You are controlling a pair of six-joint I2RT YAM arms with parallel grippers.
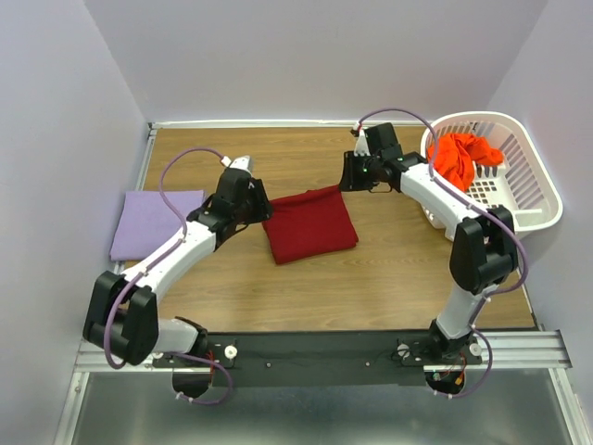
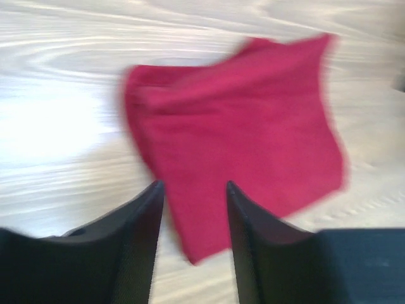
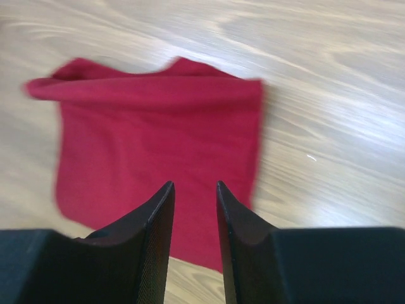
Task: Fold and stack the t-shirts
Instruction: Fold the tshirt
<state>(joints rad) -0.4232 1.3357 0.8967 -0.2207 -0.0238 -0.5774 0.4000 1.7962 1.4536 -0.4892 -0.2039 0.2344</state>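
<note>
i am hovering both claws over the crimson t-shirt (image 1: pixel 310 224), which is lying as a compact, slightly skewed rectangle at the centre of the overhead frame on the wooden surface (image 1: pixel 371 269); my left claw (image 2: pixel 193 185) is parted and gripping nothing, its tips hanging over the lower left edge of the cloth in its own view; my right claw (image 3: pixel 194 183) is likewise released and empty, its tips hanging over the lower middle of the cloth; the lavender t-shirt (image 1: pixel 153 222) is lying flat and folded at the left of the overhead frame, well apart from the crimson one; the orange t-shirt (image 1: pixel 460 158) is sitting crumpled in the white basket (image 1: pixel 547 199) at the upper right.

i am judging the crimson fold as finished and the stacking as the step in hand; to do it well i am planning to pinch through every layer at two opposite edges, one claw on each, since soft cloth is prone to sagging and falling open when lifted from a single layer; i am aiming to raise both sides evenly, carry the bundle left, and lay it squarely on the lavender one.
</note>
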